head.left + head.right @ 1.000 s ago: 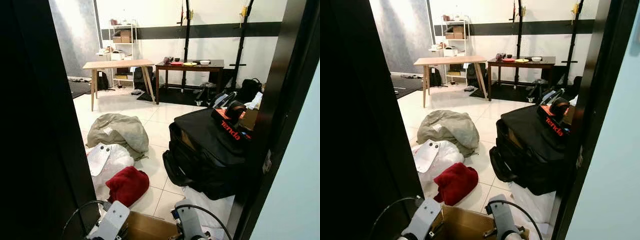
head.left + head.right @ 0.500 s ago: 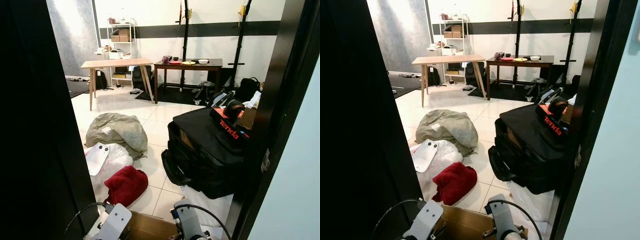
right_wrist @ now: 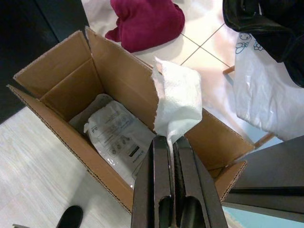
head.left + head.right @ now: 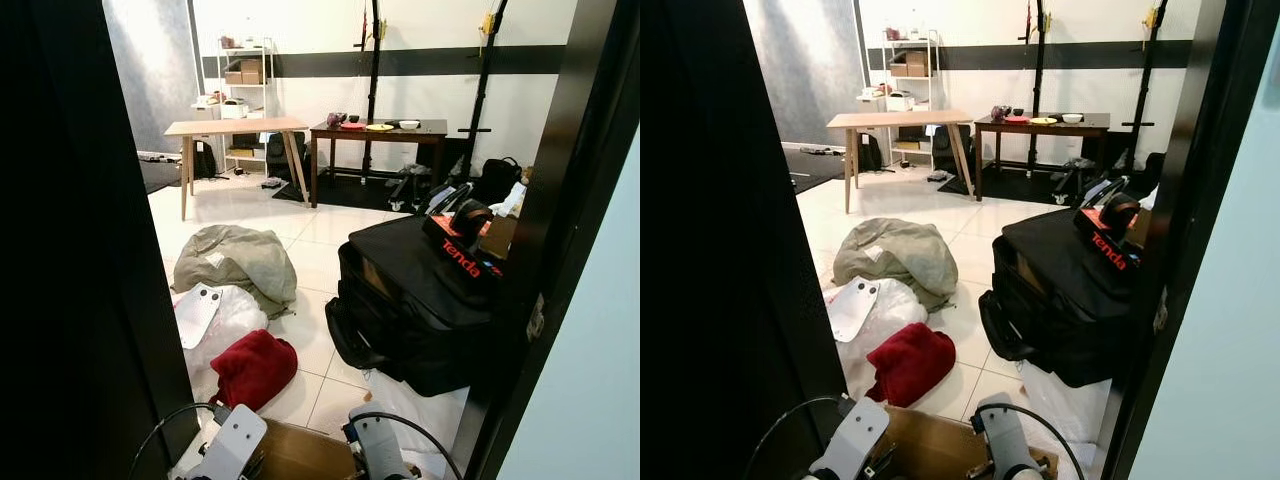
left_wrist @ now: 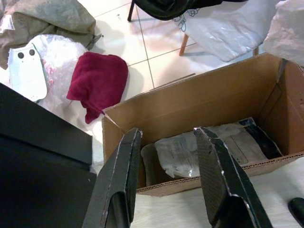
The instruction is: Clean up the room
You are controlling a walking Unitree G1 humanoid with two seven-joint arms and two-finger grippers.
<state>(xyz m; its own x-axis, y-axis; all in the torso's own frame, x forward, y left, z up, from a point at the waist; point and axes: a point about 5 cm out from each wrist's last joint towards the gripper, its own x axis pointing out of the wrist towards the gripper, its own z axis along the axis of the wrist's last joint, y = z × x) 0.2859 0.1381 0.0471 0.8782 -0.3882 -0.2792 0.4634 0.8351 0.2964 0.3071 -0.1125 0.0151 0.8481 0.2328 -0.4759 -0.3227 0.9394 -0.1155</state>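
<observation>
Standing in a dark doorway, the robot looks into a white-tiled room cluttered with a big black fabric bag [image 4: 420,300], a crumpled grey-green cloth heap [image 4: 238,262], a clear plastic bag with a white card on it [image 4: 215,322] and a bunched dark red cloth [image 4: 254,368]. Right below the arms sits an open brown cardboard box [image 3: 66,90] on pale floor, a flat white plastic pouch [image 3: 118,135] already lying inside.

The right claw [image 3: 170,142] is clenched on a crumpled white paper towel [image 3: 178,102], held over the box's far wall. The left claw [image 5: 166,142] hangs released, fingers spread, above the box's near edge.

The towel's long axis runs straight out from the fingertips, its free end pointing away over the rim towards the tiles. Let go here, it could well drape on the wall or slip outside, since part of it seems to overhang the edge.
</observation>
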